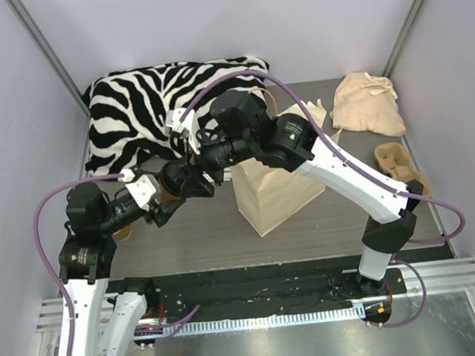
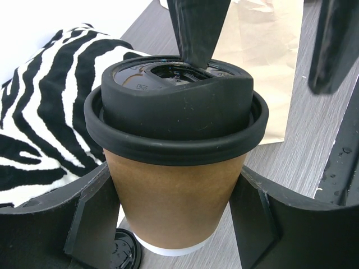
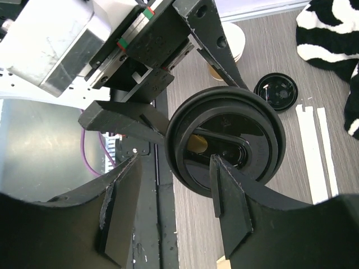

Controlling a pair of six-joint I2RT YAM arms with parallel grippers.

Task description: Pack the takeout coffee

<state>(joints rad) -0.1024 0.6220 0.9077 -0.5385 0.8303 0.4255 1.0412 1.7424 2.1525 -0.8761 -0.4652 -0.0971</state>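
Observation:
The takeout coffee point(image 2: 174, 190) is a brown kraft cup with a black lid point(image 2: 176, 106) seated on its rim. My left gripper point(image 2: 174, 218) is shut on the cup's sides and holds it upright above the table. Seen from the right wrist, the lid point(image 3: 224, 140) faces the camera. My right gripper point(image 3: 174, 162) is open over it: one fingertip point(image 3: 221, 179) rests on the lid's top, the other hangs clear beside the rim. In the top view both grippers point(image 1: 189, 178) meet left of the paper bag point(image 1: 272, 192), and the cup is partly hidden under them.
A loose black lid point(image 3: 275, 91) lies on the table under the cup. A second brown cup with a white top point(image 3: 227, 47) stands near the left arm. A zebra cloth point(image 1: 140, 111) lies at the back left, a beige pouch point(image 1: 368, 104) and a pulp cup carrier point(image 1: 396, 160) at the right.

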